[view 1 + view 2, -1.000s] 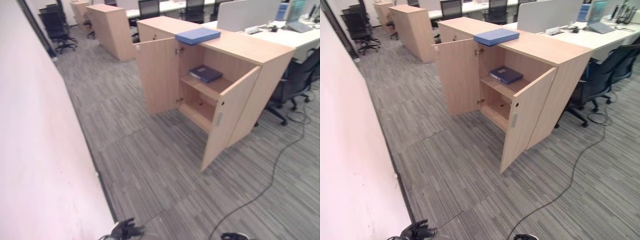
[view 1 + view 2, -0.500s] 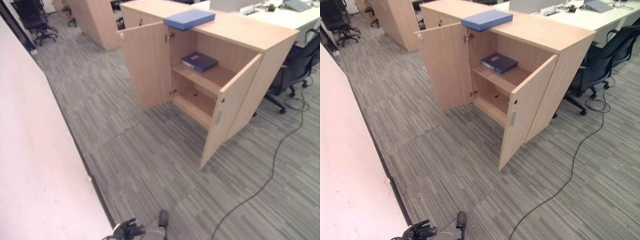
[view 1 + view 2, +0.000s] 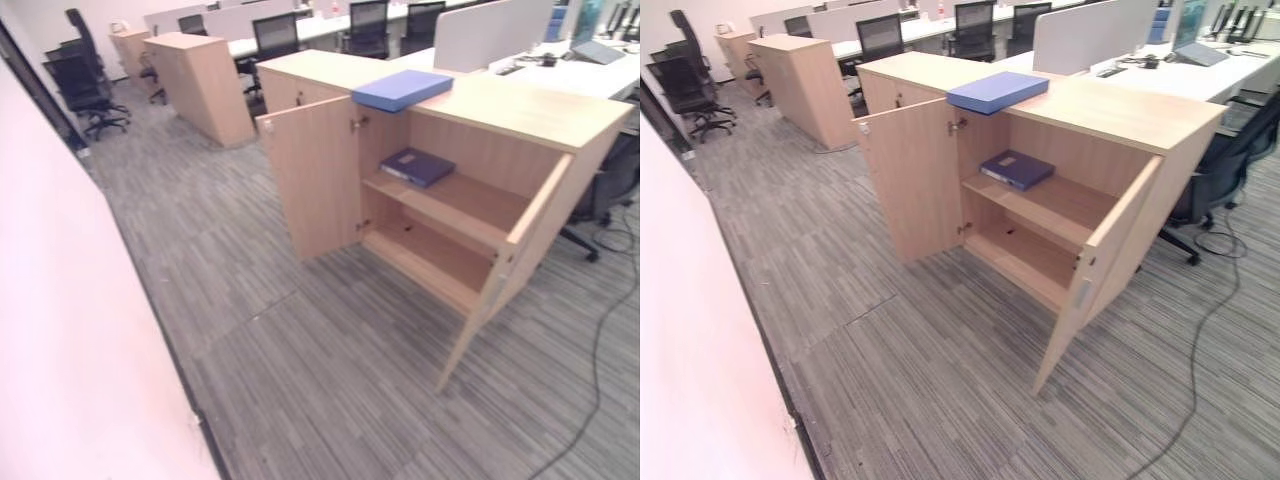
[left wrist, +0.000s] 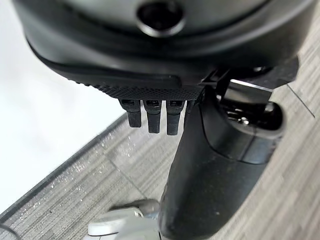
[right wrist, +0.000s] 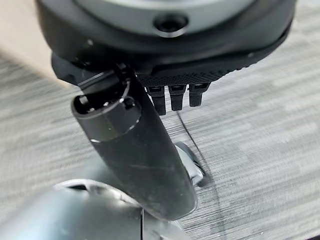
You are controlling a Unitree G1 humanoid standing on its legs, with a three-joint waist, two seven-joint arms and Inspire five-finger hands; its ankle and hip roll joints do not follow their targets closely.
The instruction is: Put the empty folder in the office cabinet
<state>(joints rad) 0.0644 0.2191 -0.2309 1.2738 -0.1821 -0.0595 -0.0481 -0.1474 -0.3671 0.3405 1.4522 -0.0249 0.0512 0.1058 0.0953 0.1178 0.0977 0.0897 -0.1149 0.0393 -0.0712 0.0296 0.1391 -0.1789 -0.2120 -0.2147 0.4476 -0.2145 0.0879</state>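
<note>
A light blue folder (image 3: 402, 89) lies flat on top of the wooden office cabinet (image 3: 540, 112). The cabinet's two doors stand open, the left door (image 3: 312, 175) and the right door (image 3: 510, 262) both swung outward. A dark blue folder (image 3: 1016, 168) lies on the upper shelf inside, and the lower shelf (image 3: 1025, 262) is bare. My left hand (image 4: 150, 75) hangs over the grey carpet with relaxed fingers (image 4: 153, 117) and holds nothing. My right hand (image 5: 170, 55) also hangs over the carpet, its thumb (image 5: 135, 155) free and nothing in it.
A white wall (image 3: 60, 330) runs along my left. Grey carpet (image 3: 300, 380) lies between me and the cabinet. A second wooden cabinet (image 3: 200, 85) and black office chairs (image 3: 85, 85) stand at the back left. Desks with dividers (image 3: 490, 30) lie behind, and a black chair (image 3: 1230, 165) stands at the right.
The whole picture has shifted: the camera has tilted up and come nearer the cabinet. The folders and the cabinet doors have stayed where they were.
</note>
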